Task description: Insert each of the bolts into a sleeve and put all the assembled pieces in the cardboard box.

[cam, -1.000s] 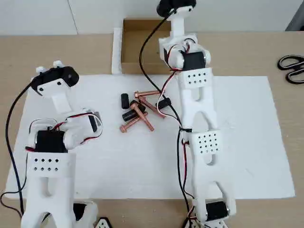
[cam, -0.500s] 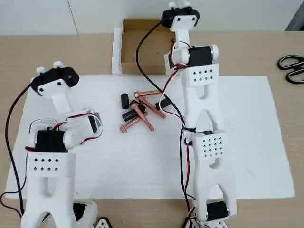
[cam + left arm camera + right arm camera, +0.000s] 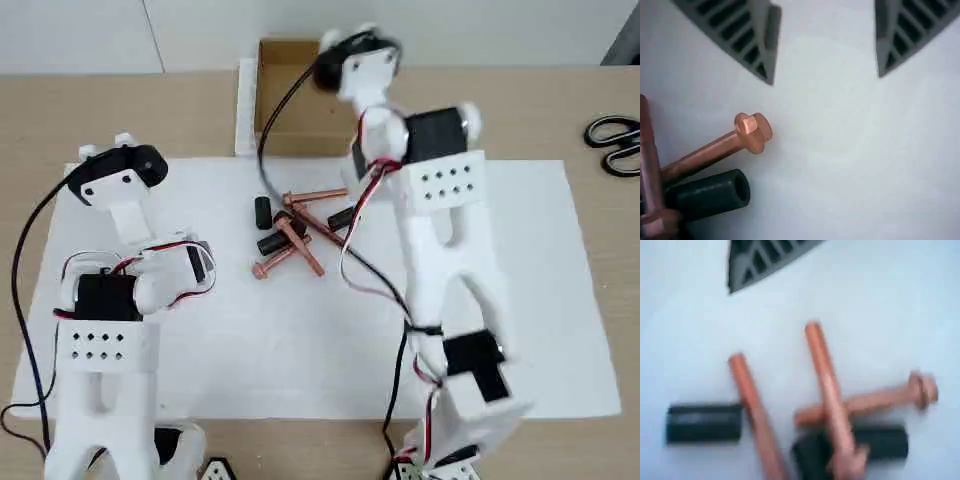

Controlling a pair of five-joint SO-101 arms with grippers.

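Several copper bolts (image 3: 292, 238) and four black sleeves (image 3: 275, 243) lie in a loose pile on the white mat. The cardboard box (image 3: 295, 105) stands beyond the pile at the table's far side. My left gripper (image 3: 825, 77) is open just above the mat, a short gap away from a bolt head (image 3: 754, 132) and a sleeve (image 3: 710, 192). My right arm's wrist (image 3: 355, 65) hangs over the box's near right corner. One right finger (image 3: 760, 265) shows with nothing against it, above crossed bolts (image 3: 827, 390) and three sleeves (image 3: 702, 422).
Scissors (image 3: 615, 140) lie at the table's far right edge. A white strip (image 3: 245, 105) stands along the box's left wall. The mat (image 3: 250, 350) has bare room in front of the pile, between the two arms.
My right arm has swung from the box's far edge back and leftward toward the pile. The left arm has barely moved. The pile is unchanged.
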